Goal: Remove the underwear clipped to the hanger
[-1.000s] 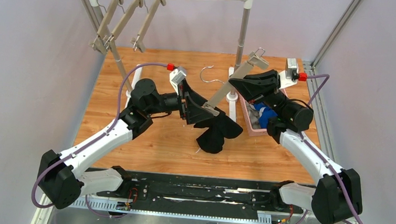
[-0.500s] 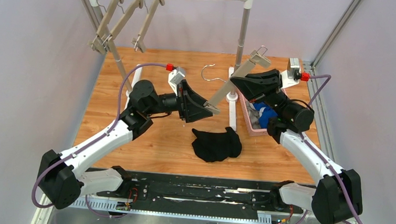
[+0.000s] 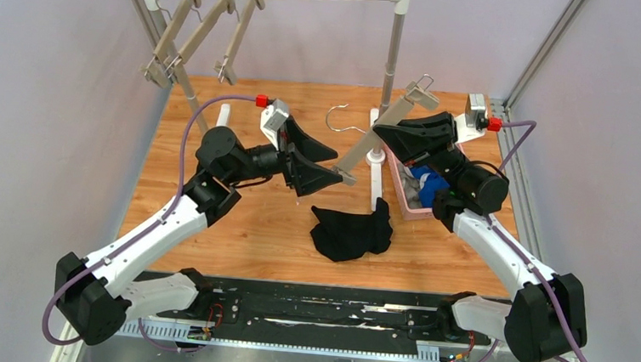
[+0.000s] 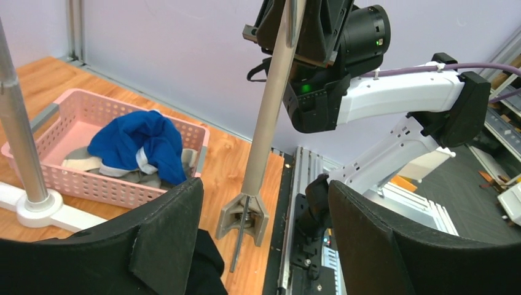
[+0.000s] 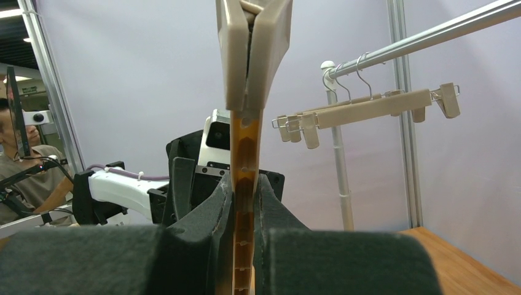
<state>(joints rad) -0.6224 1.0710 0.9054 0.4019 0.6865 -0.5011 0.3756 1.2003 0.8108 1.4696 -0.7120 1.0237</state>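
Most of grey briefs hidden under blue briefs (in bskt).

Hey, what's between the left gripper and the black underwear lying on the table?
Only bare wooden table, seen in the top view. The hanger's lower clip sits right by the left gripper, not over the black underwear.

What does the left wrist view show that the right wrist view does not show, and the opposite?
Left wrist only: the pink basket holding the blue underwear and grey underwear. Right wrist only: the rail with empty hangers, and a person at the left edge. Both: the beige hanger clamped in the right tool.
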